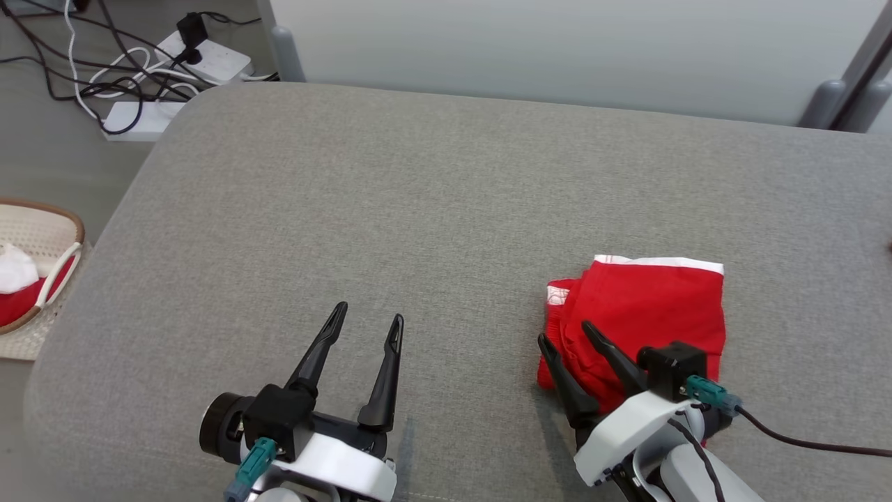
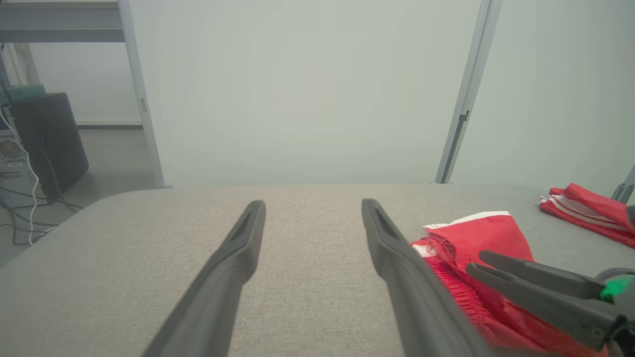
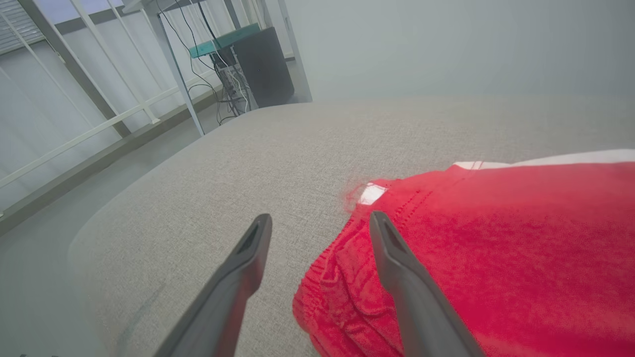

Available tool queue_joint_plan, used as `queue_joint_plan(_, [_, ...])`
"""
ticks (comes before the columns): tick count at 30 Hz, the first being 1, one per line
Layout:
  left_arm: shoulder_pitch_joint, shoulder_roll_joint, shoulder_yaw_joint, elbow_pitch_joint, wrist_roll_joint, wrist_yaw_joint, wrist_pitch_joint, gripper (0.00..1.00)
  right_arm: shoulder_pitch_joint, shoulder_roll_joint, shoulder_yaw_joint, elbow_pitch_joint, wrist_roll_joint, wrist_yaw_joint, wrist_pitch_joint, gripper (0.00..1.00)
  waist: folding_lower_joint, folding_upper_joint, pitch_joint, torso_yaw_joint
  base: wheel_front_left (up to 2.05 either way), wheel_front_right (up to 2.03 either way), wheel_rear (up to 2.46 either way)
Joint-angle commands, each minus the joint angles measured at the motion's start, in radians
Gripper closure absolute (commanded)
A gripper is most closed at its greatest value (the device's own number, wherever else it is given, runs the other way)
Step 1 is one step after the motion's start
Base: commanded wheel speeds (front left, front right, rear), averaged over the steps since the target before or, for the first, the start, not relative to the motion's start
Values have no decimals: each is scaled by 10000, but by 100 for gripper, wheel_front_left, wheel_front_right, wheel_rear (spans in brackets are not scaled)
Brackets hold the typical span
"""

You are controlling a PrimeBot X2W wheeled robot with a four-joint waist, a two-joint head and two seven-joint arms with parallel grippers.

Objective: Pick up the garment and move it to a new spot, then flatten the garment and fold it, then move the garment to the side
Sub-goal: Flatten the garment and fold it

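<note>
the folded red garment lay near the cushion's front edge, right of middle. the left gripper and right gripper both had fingers spread wide, holding nothing. the right one's, low over the hem, could snag it and undo the fold.

Wicker basket, power strip

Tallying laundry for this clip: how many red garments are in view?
3. One folded red garment lies at the right gripper; a second red garment lies farther right on the grey surface; red-and-white cloth sits in the basket, perhaps hiding more.
</note>
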Motion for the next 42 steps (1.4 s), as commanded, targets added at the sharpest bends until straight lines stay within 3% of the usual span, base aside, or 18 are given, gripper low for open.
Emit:
queue_joint_plan(1, [-115, 20, 378, -227, 56, 84, -103, 0, -56, 104, 149, -414, 44, 31, -135, 0, 0, 0, -64, -118, 0, 0, 0])
queue_joint_plan(8, [-74, 20, 518, -295, 169, 25, -103, 0, 239, 104, -503, -1936, -375, 31, -135, 0, 0, 0, -326, -705, 0, 0, 0])
queue_joint_plan(14, [-50, 20, 590, -416, 119, 47, -103, 0, 581, 105, -1573, -2518, -907, 31, -135, 0, 0, 0, -486, -1212, 0, 0, 0])
queue_joint_plan(20, [18, 20, 747, -97, -27, 577, -103, 0, 1200, 105, -2903, -2600, -1688, 31, -135, 0, 0, 0, -725, -1510, 0, 0, 0])
queue_joint_plan(24, [79, 20, 755, -74, -146, 656, -103, 0, 1714, 63, -3515, -2785, -2144, 31, -136, 0, 0, 0, -835, -1618, 0, 0, 0])
queue_joint_plan(34, [643, 20, 1031, -52, 121, 418, -103, 0, 2819, -717, -3306, -3391, -1465, 31, -136, 0, 0, 0, -1015, -1750, 0, 0, 0])
queue_joint_plan(42, [1181, 20, 1273, -227, 262, 207, -103, 0, 3474, -808, -3233, -3600, -1064, 31, -136, 0, 0, 0, -1214, -1748, 0, 0, 0])
